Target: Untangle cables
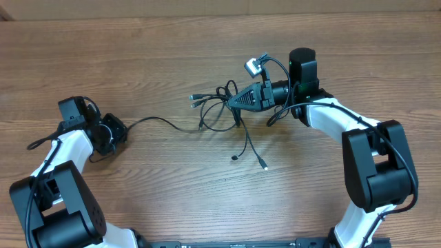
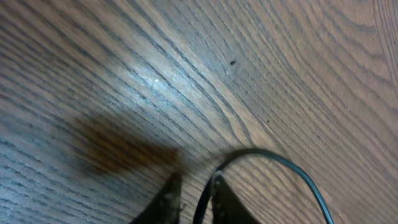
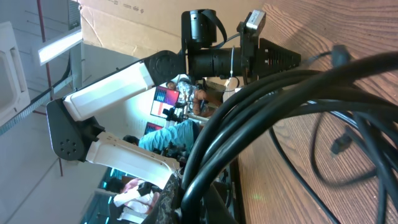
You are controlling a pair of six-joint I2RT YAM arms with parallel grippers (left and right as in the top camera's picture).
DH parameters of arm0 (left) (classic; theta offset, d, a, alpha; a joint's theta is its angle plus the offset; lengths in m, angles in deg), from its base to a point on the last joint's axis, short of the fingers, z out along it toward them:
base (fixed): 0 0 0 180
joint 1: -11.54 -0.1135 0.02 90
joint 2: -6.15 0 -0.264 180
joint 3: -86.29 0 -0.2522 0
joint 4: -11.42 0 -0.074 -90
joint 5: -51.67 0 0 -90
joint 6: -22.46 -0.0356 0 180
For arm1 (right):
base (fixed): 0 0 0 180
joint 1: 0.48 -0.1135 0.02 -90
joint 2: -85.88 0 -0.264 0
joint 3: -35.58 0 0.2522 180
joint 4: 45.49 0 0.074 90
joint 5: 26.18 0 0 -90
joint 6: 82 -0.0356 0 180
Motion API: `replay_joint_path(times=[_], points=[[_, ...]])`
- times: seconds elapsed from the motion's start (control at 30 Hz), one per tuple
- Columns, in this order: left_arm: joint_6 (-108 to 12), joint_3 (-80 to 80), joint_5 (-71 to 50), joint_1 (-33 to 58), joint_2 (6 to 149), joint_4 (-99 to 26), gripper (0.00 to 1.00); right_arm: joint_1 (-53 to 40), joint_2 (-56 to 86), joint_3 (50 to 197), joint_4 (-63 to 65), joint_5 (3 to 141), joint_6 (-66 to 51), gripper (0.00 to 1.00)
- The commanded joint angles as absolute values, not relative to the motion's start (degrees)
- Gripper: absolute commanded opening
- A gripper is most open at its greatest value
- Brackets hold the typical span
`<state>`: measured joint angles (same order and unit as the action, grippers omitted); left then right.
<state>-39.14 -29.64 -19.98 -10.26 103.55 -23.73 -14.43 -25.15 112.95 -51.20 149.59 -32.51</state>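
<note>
Overhead shows the cables (image 1: 220, 103) running left-right, left hand (image 1: 122, 131) slightly open around one and right hand (image 1: 233, 102) clenched on them.

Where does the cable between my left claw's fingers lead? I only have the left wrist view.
Observer: Overhead, that cable runs right across the table from the left claw into a tangle.
Operator: Is the right claw on it?
Observer: Yes. The right claw is shut on the tangle, and the right wrist view shows several strands bunched in its grip.
Operator: Any free ends?
Observer: Two plug ends lie loose on the wood, on the robot's side of the tangle.
</note>
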Motion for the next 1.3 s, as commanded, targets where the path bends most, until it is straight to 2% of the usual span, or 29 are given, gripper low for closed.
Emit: replay_joint_path(times=[0.0,0.07,0.13,0.4,0.6,0.8,0.9,1.03,1.27], points=[[-38.7,-28.7,-19.5,-10.6,104.0,-23.3,0.26,-14.2,-23.3,113.2,-51.5,151.1,-32.7,0.04],[-38.8,-28.7,-17.3,-10.6,104.0,-23.2,0.44,-14.2,-23.3,113.2,-51.5,151.1,-32.7,0.04],[-39.3,-28.7,-13.8,-10.6,104.0,-22.8,0.53,-14.2,-23.3,113.2,-51.5,151.1,-32.7,0.04],[-59.4,-28.7,16.4,-7.9,104.0,-17.3,0.51,-14.2,-23.3,113.2,-51.5,150.9,-32.7,0.04],[-70.5,-28.7,29.4,-1.4,104.0,-16.0,0.54,-14.2,-23.3,113.2,-51.5,150.7,-32.7,0.04],[-70.8,-28.7,30.1,7.6,104.0,-12.1,0.57,-14.3,-23.3,113.2,-50.6,147.9,-32.7,0.04],[-70.7,-28.7,30.1,10.8,104.0,-10.3,0.62,-14.3,-23.3,113.2,-49.8,147.2,-32.7,0.04],[-70.7,-28.7,29.5,13.6,104.0,-9.0,0.64,-14.6,-23.3,113.2,-49.4,147.2,-32.7,0.04],[-65.8,-28.7,21.2,15.8,104.0,-7.4,0.65,-16.4,-23.3,113.2,-49.4,147.2,-32.7,0.04]])
